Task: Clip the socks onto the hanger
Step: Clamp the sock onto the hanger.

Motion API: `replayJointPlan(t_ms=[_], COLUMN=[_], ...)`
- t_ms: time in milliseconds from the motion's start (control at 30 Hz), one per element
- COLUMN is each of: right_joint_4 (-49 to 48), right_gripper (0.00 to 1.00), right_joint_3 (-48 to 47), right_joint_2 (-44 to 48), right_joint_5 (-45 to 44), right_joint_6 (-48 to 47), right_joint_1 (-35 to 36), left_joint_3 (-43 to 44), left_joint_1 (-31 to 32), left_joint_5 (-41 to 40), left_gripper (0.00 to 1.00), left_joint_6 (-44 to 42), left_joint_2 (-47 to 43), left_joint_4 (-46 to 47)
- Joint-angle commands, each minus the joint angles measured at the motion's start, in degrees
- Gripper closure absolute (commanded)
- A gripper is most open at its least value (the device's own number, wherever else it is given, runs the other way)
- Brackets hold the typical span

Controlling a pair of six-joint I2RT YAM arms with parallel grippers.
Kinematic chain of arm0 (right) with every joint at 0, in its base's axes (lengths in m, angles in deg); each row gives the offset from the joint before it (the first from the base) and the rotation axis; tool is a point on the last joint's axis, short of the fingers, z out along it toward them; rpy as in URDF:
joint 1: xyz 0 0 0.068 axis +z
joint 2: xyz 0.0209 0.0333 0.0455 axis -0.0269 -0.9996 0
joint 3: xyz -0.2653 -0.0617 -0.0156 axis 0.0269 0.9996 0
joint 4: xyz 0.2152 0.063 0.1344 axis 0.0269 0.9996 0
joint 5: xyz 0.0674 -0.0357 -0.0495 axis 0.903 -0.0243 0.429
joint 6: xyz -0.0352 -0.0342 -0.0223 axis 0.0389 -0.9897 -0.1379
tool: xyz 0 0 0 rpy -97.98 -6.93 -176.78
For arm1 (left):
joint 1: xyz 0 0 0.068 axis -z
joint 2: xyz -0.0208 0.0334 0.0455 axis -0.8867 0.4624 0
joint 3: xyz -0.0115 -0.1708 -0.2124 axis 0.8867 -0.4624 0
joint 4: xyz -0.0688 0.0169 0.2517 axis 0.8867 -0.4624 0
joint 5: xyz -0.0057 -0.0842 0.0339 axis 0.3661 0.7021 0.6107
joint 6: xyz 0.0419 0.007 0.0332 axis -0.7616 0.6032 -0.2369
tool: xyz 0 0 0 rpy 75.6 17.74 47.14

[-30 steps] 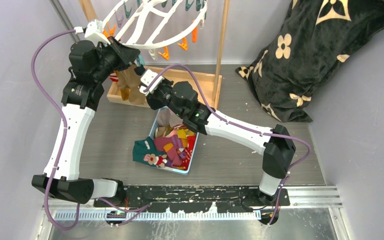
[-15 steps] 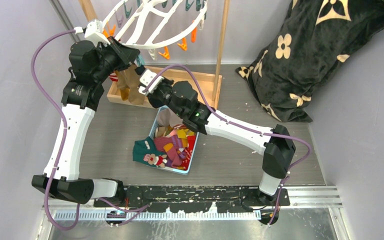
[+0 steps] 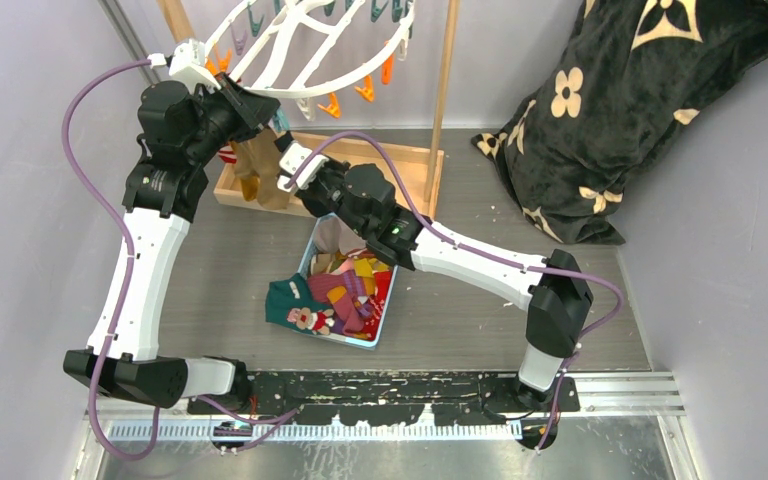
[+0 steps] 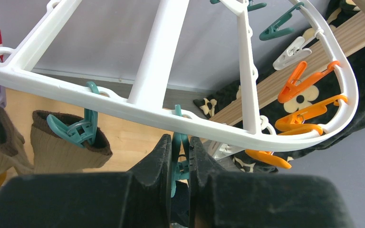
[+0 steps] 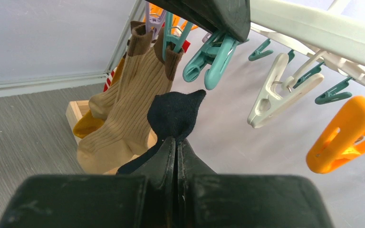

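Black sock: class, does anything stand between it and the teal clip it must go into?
Nothing visible does. The black sock, pinched in the right hand, points up at the teal clip that the left hand squeezes, with only air between. The tan sock hangs off to the side.

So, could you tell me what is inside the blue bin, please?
A heap of loose socks, teal, maroon, mustard and red. The right arm covers its far end; lower layers are hidden.

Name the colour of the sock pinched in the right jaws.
Black. The sock shows best in the right wrist view.
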Motion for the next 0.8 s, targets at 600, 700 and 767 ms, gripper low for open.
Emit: replayJointPlan(t_ms=[600,700,767], right_joint_4=[-0.8,0.1,0.8], right_gripper=[0.99,0.99,0.99], right_joint_3=[-8.5,-9.1,-9.5], right_joint_2=[0.0,-0.4,-0.6], right_joint_5=[1.1,1.0,0.6], right_joint_6=[-0.8,-1.4,-1.5], right_joint_1=[0.4,0.3,0.4], left_joint_3=[0.9,0.9,0.9], left_joint_1=[0.0,0.1,0.1], left_joint_5=[-0.8,-0.8,-0.7], left_gripper=[0.95,0.95,0.95], left_joint_6=[-0.1,0.1,0.2], left_joint_2=[-1.8,-1.8,-1.9], left_joint_4=[3.9,3.9,3.8])
